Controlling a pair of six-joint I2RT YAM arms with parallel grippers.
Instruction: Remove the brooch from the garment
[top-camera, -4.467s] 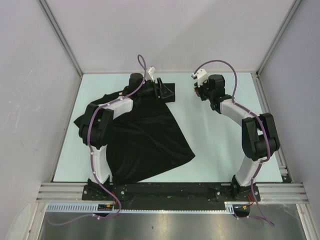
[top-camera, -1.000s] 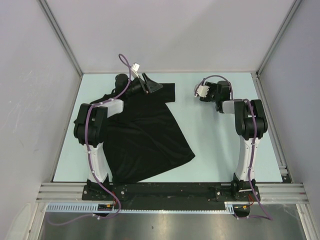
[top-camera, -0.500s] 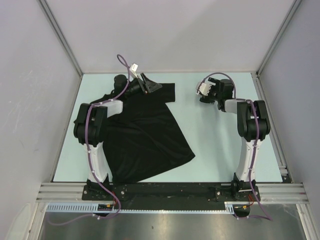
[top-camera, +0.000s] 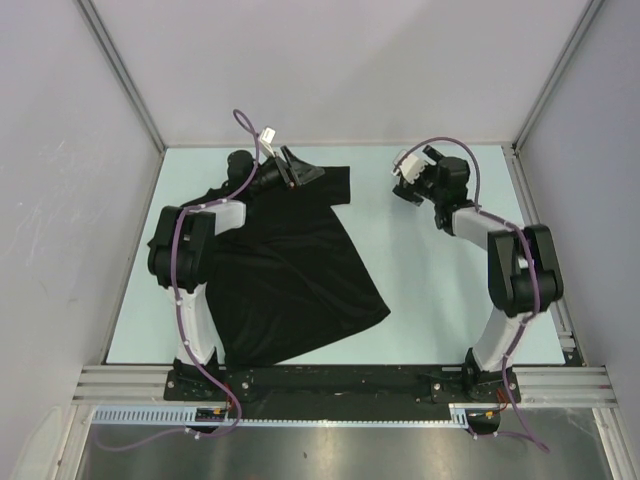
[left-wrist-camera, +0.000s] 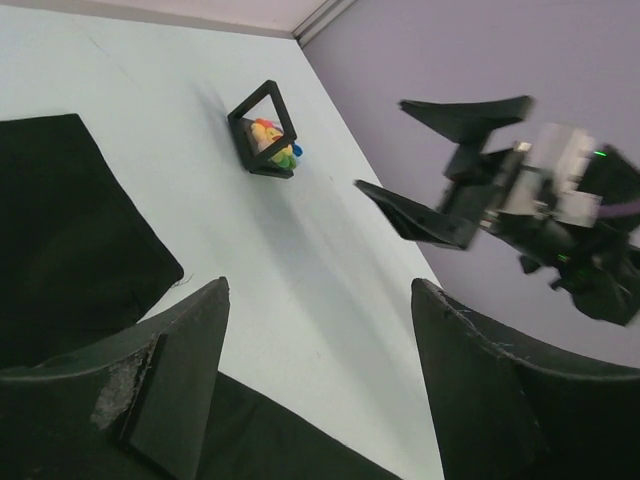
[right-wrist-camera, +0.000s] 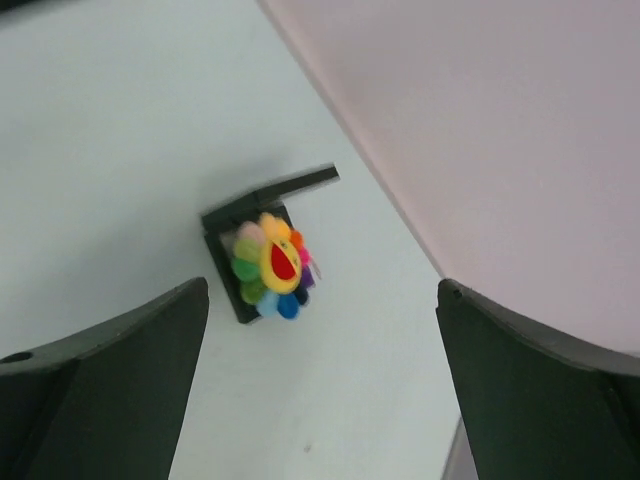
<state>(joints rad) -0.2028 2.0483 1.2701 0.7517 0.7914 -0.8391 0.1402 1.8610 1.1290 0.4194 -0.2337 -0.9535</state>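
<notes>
The brooch (right-wrist-camera: 272, 262), a rainbow flower with a yellow face, rests against a small black square frame (right-wrist-camera: 225, 262) on the pale table near the back wall, apart from the garment. My right gripper (right-wrist-camera: 322, 286) hovers open just short of it, nothing between its fingers. In the left wrist view the brooch (left-wrist-camera: 274, 142) and frame (left-wrist-camera: 248, 128) lie ahead, with the right gripper (left-wrist-camera: 380, 143) open beyond. My left gripper (left-wrist-camera: 320, 288) is open and empty over the edge of the black garment (left-wrist-camera: 70, 240). From above, the garment (top-camera: 290, 270) is spread at the left, with the left gripper (top-camera: 297, 172) at its top edge.
The back wall (right-wrist-camera: 500, 120) rises close behind the brooch. Metal frame rails (top-camera: 540, 200) edge the pale table (top-camera: 420, 290). The right arm (top-camera: 515, 270) bends along the right side, its wrist at the back.
My right gripper has opened wider and its wrist has drawn back and up a little, the elbow swinging right. The left gripper has opened slightly; the garment has not moved.
</notes>
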